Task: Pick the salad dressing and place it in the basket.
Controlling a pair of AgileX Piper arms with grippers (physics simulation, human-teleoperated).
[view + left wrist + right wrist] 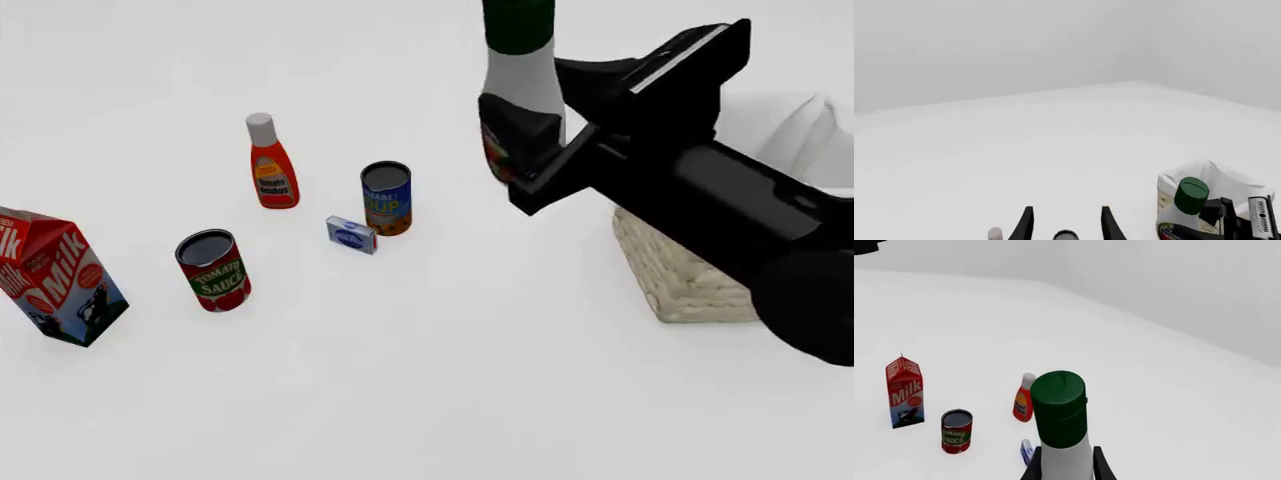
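Note:
The salad dressing, a tall white bottle with a dark green cap, is held upright in the air by my right gripper, which is shut on its lower body. It hangs left of the basket, a woven basket with a white cloth lining, largely hidden by the right arm. In the right wrist view the green cap rises between the fingers. The left wrist view shows the bottle and the basket's lining off to one side. My left gripper is open and empty, and is out of the front view.
On the table to the left stand a red bottle with a white cap, a blue soup can, a small blue box, a tomato sauce can and a milk carton.

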